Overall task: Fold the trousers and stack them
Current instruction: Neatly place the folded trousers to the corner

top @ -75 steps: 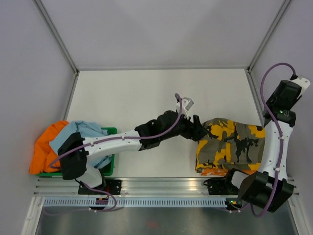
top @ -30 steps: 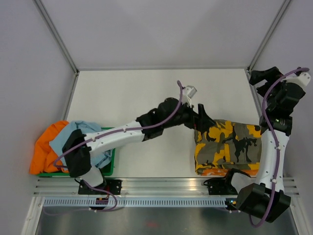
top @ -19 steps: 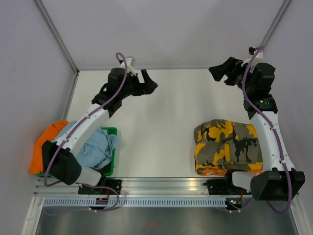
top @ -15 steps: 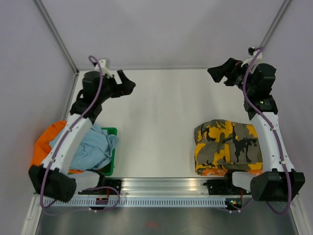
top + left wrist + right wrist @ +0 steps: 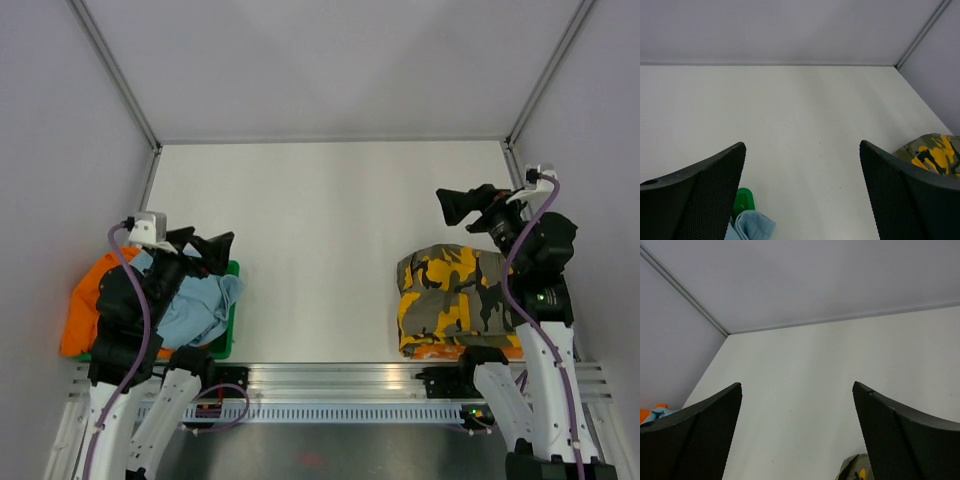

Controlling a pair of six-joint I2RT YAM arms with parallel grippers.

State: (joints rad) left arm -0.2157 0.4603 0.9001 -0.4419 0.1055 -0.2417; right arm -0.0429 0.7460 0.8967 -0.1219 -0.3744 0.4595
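Observation:
The trousers (image 5: 465, 298) lie folded in a neat camouflage rectangle at the near right of the table. A corner of them shows at the right edge of the left wrist view (image 5: 935, 152) and at the bottom of the right wrist view (image 5: 856, 471). My left gripper (image 5: 222, 250) hangs open above the green bin, far left of the trousers, with nothing between its fingers (image 5: 802, 145). Just beyond the trousers' far edge my right gripper (image 5: 447, 207) is raised, open and empty (image 5: 797, 385).
A green bin (image 5: 229, 330) at the near left holds a light blue garment (image 5: 195, 305) and an orange one (image 5: 85, 300). An orange cloth edge (image 5: 440, 351) shows under the trousers. A metal rail (image 5: 340, 380) runs along the near edge; walls close the back and sides.
My left gripper left the trousers' left edge, swung to the far left and drew back over the bin. The right arm lifted, then pulled back. The trousers stayed folded.

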